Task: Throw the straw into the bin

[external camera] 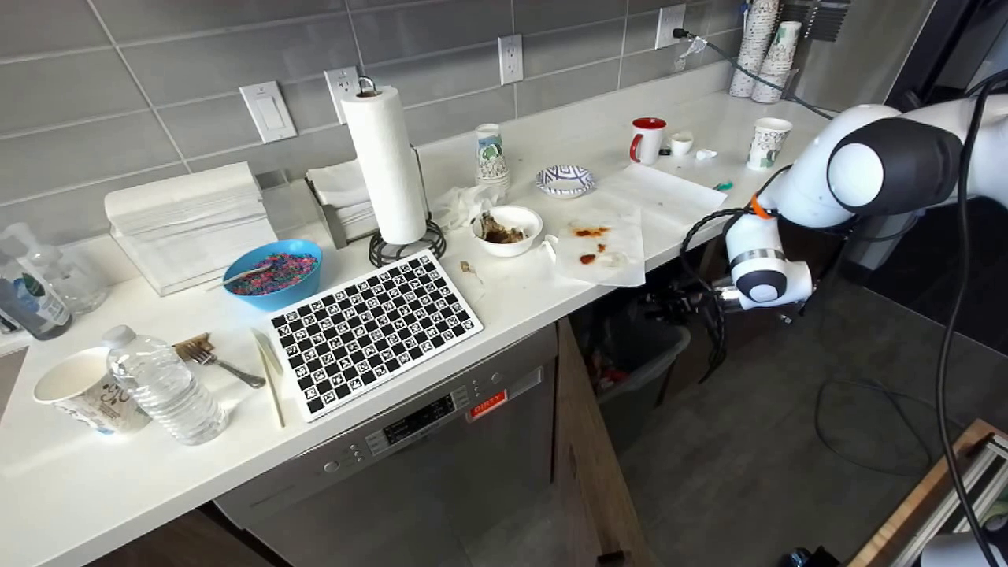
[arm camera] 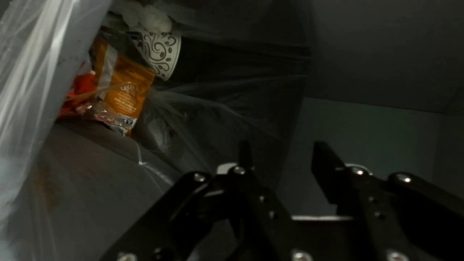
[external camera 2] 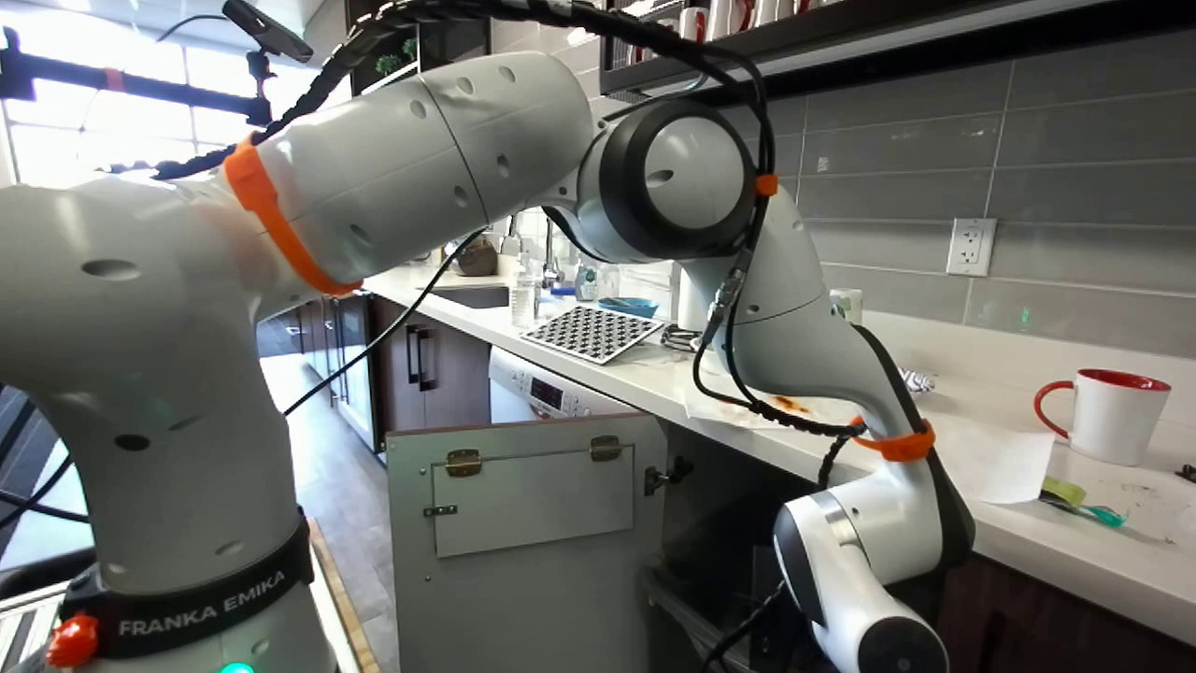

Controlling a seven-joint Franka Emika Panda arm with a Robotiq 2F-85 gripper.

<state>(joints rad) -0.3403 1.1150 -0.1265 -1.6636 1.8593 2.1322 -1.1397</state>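
Observation:
The bin [external camera: 657,370], dark grey with a clear liner, stands in the open cabinet under the counter. Part of its rim shows in an exterior view [external camera 2: 691,612]. In the wrist view the liner [arm camera: 217,105] fills the left and middle, with an orange wrapper [arm camera: 127,94] and a patterned paper cup [arm camera: 161,52] inside. My gripper [arm camera: 282,148] is open, with a gap between its fingers and nothing visible in it. In an exterior view the dark gripper [external camera: 660,303] is low, at the bin's upper edge under the counter. I cannot make out the straw in any view.
The counter edge [external camera: 543,315] is above the gripper. The open cabinet door [external camera 2: 523,579] stands out beside the bin. A stained paper sheet [external camera: 602,248] overhangs the counter. A red-rimmed mug [external camera: 647,142], a white bowl [external camera: 508,244] and a checkered board [external camera: 378,331] are on the counter.

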